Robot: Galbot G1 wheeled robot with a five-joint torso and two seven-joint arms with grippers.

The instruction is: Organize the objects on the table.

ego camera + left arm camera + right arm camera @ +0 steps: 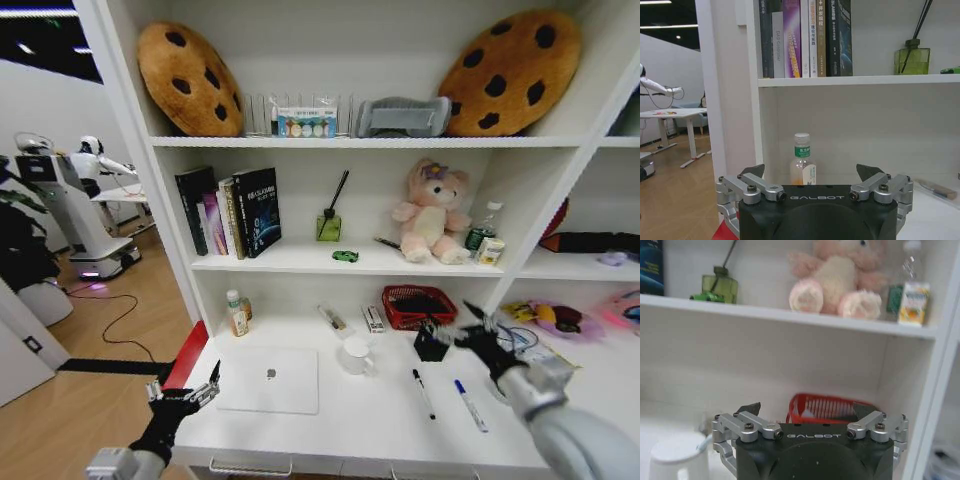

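Both tools read "GALBOT". The left tool [187,393] hovers released beside the laptop [270,380] on the bench [350,425]; the right tool [462,330] hangs released above the pens [424,393].

Pink plush bear [432,212] on the middle shelf, red basket [418,305], white mug [355,355], books [230,212]

The head view looks down from above on the tabletop [370,425] and shelves. Each wrist view looks level and close over its gripper at the shelves; both share the green bottle [911,60] [720,287].
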